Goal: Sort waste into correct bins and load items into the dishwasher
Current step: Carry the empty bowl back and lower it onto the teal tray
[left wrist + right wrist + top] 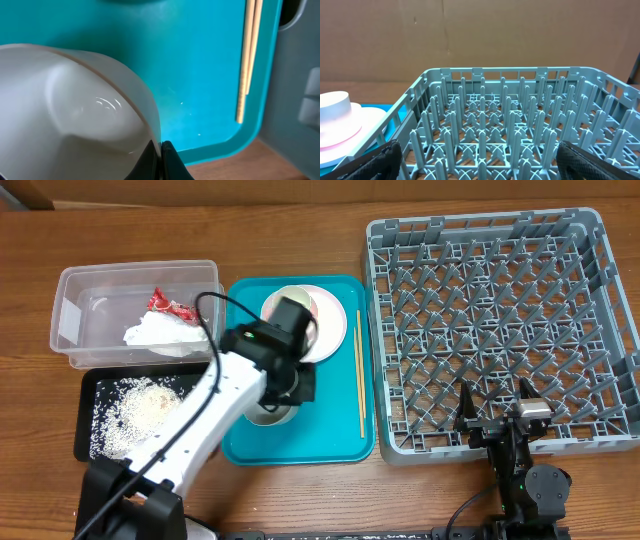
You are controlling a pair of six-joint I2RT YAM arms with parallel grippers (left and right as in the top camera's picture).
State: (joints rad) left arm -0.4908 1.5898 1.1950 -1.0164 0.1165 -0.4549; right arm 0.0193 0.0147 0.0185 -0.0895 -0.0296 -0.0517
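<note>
A brown wooden table (300,500) is seen from above, and a plain brown wall (470,35) is shown behind it in the right wrist view. At the left a clear tub (62,320) is set, with the crumpled napkin (160,332) and the red wrapper (170,305) lying inside. Just in front of it the black tray (85,420) is strewn with rice scraps (140,410). The teal tray (340,430) is placed in the middle, and the grey dish rack (500,300) just beside it on the right.

Over to the left arm (200,420), reached across the teal tray. The left jaws are pressed together on the rim of the white bowl (75,110), one finger inside the wall and one outside, at the tray's near end. Whether the bowl is lifted off the tray cannot be told. The right jaws are spread wide apart, gripping nothing, and are parked at the rack's near wall.

The chopsticks (248,55) are laid side by side along the teal tray's right rim, well apart from the bowl, with bare teal floor between. The pink plate (335,325), with the white cup (337,112) on it, is found at the tray's far end. Bare wood is left in front of tray and rack.
</note>
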